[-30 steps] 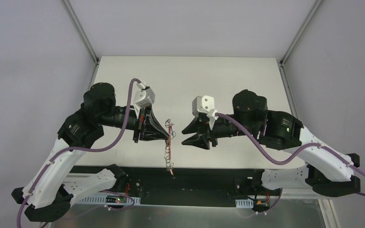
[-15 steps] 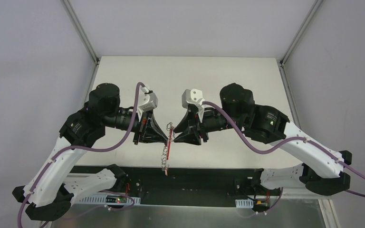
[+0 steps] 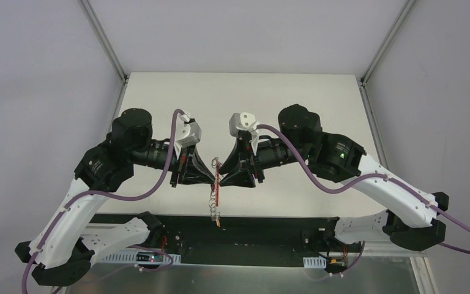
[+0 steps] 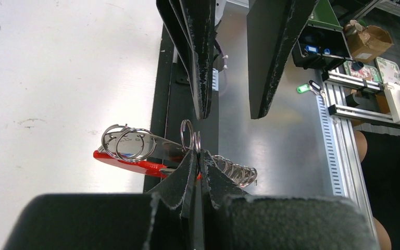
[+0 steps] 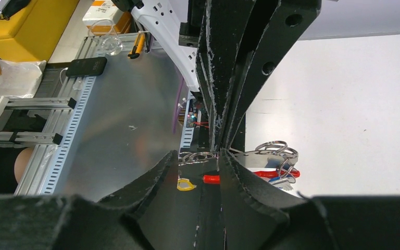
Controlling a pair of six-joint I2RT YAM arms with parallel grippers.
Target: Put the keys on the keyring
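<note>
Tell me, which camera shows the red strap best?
The left wrist camera: the red strap is close and sharp, next to the silver rings. The right wrist view shows only bits of it, and from above it is just a thin red line.

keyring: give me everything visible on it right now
The keyring is a linked bunch of thin silver wire rings with a curved, glossy red strap and a small yellowish tag at its low end. It hangs in the air as a loose chain over the table's near edge. The left gripper is pinched shut on one ring. The right gripper is open, with both fingertips pointing at the chain from the right. Whether it touches is unclear.
</note>
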